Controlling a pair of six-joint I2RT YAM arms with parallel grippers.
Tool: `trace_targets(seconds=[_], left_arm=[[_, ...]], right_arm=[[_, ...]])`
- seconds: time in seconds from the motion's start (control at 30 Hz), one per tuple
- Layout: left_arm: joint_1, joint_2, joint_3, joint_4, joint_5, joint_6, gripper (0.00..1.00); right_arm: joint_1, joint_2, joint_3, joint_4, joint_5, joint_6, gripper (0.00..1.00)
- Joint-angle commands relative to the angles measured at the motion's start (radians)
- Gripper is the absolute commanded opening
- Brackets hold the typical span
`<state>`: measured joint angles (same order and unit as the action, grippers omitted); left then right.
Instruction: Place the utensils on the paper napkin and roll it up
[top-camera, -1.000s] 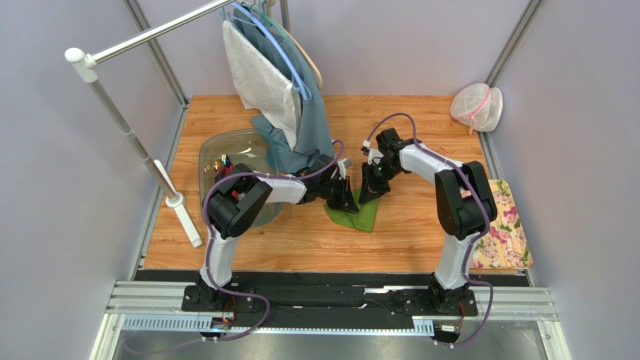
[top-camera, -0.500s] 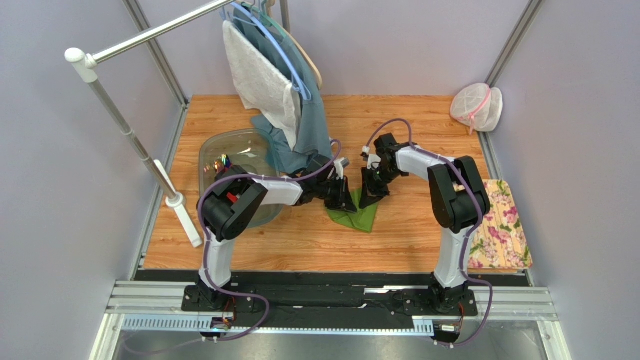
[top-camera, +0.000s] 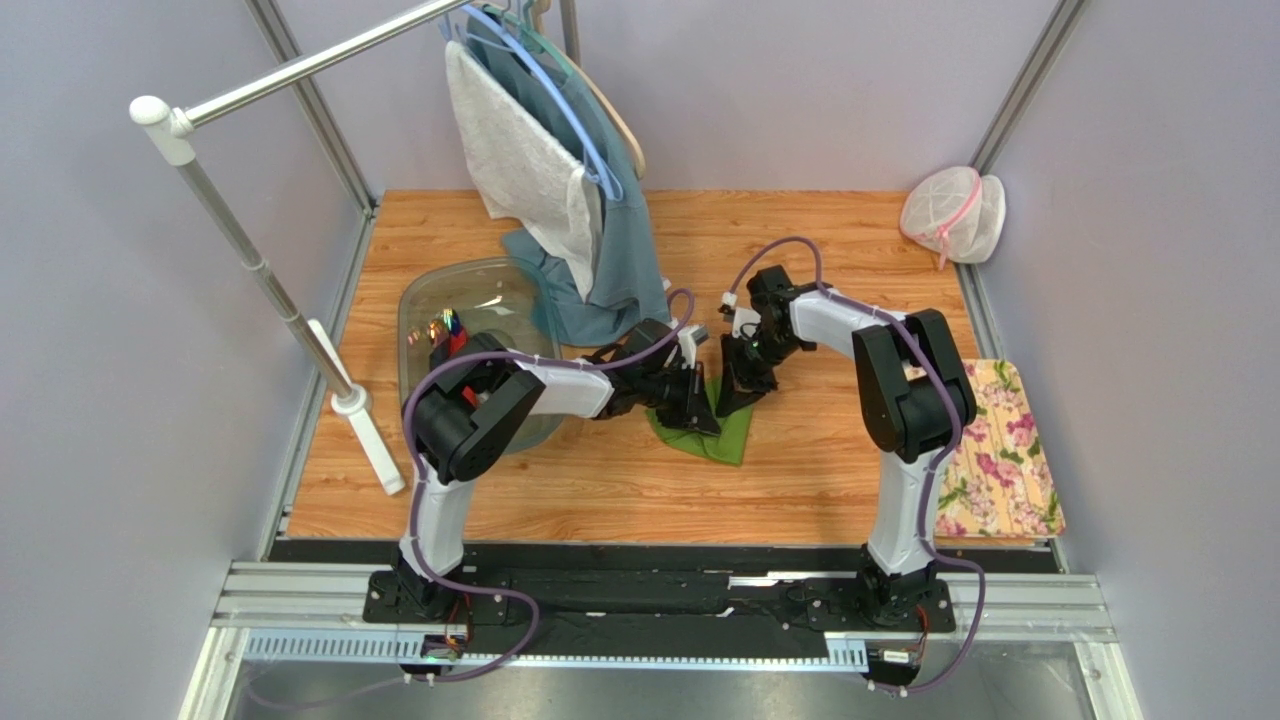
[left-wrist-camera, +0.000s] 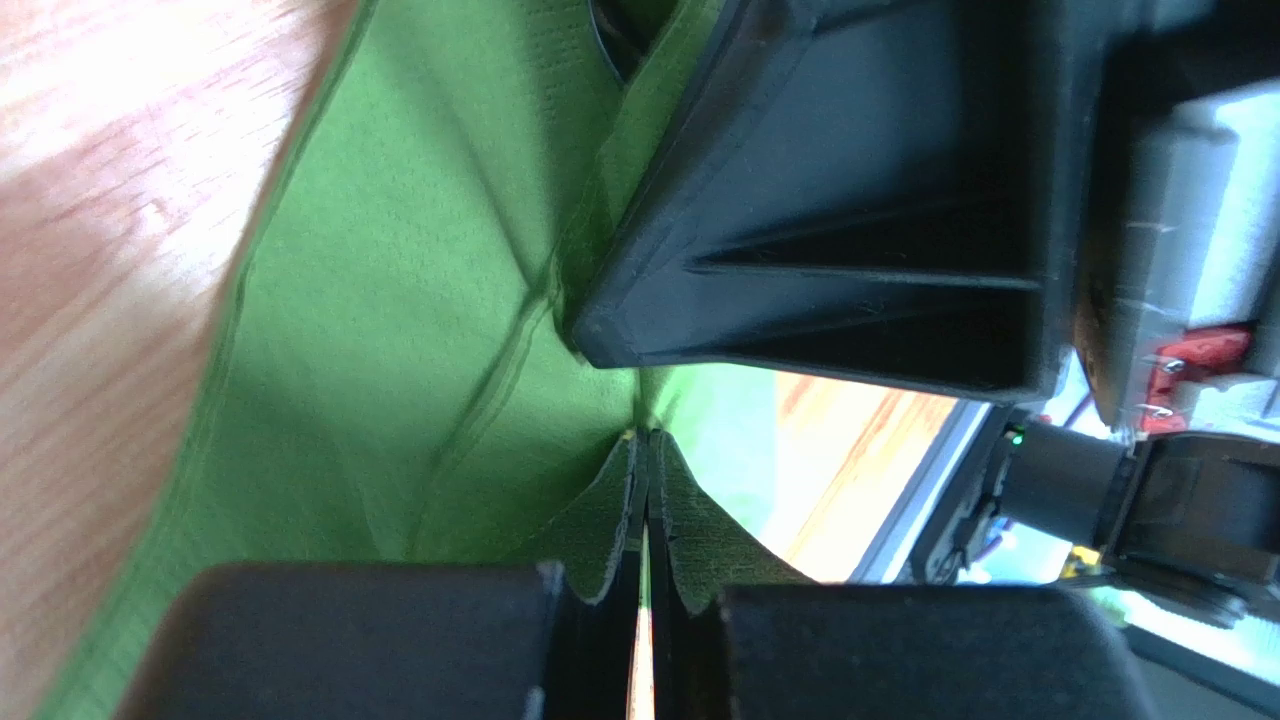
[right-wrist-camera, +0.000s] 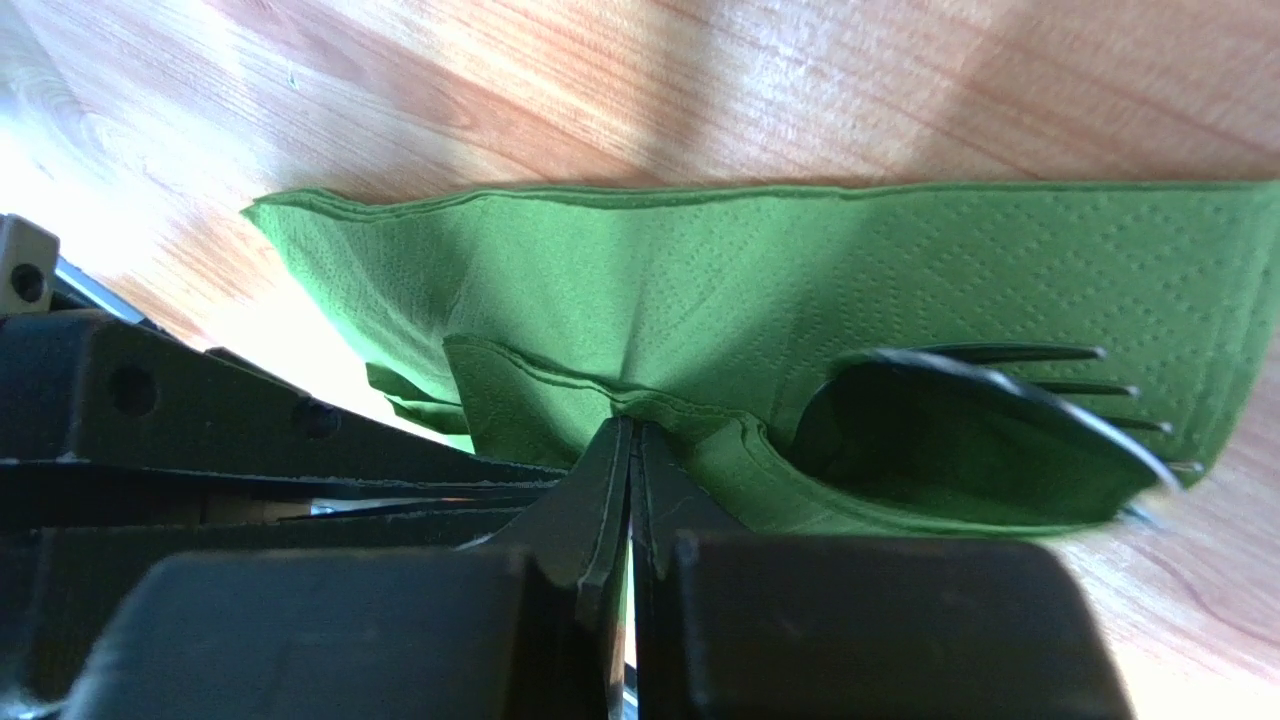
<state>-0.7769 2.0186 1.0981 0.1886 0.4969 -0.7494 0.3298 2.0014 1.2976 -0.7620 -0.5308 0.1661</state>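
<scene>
As the paper napkin (top-camera: 727, 437) lies on the wooden surface (top-camera: 819, 465) with a black fork (right-wrist-camera: 977, 413) in its fold, the left gripper (left-wrist-camera: 646, 450) and the right gripper (right-wrist-camera: 631, 435) each pinch a ridge of it.

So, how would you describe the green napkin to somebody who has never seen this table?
On the wooden table, look at the middle, where the left gripper and the right gripper meet. The paper napkin lies under them, pinched by both. It is plain grass-green, unlike the flowered mat at the right edge and the teal-blue garment hanging behind.
</scene>
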Motion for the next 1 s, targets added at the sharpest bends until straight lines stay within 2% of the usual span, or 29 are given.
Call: trace_targets(seconds=[0.0,0.1,0.23,0.33,0.47,0.57,0.87,0.97], left_arm=[[0.001,0.046,0.008,-0.083,-0.069,0.035,0.01],[0.005,0.074,0.025,-0.121,-0.087,0.038,0.0],[0.018,0.103,0.046,-0.136,-0.107,0.032,0.0],[0.019,0.104,0.057,-0.135,-0.104,0.03,0.0],[0.019,0.108,0.069,-0.13,-0.1,0.028,0.0],[0.019,0.106,0.075,-0.135,-0.1,0.021,0.0],[0.019,0.072,0.075,-0.123,-0.069,0.041,0.01],[0.016,0.008,0.063,-0.083,-0.032,0.071,0.12]], right_arm=[[-0.008,0.069,0.015,0.056,0.097,-0.046,0.02],[-0.012,0.04,0.063,0.027,0.065,-0.039,0.06],[-0.02,-0.044,0.117,-0.016,0.002,0.001,0.2],[-0.02,-0.102,0.098,-0.042,-0.02,0.027,0.23],[-0.018,-0.133,0.036,-0.037,-0.029,0.059,0.22],[-0.018,-0.121,0.002,-0.014,-0.018,0.065,0.17],[-0.018,0.002,-0.038,0.076,0.094,0.046,0.11],[-0.018,0.036,-0.05,0.092,0.112,0.033,0.1]])
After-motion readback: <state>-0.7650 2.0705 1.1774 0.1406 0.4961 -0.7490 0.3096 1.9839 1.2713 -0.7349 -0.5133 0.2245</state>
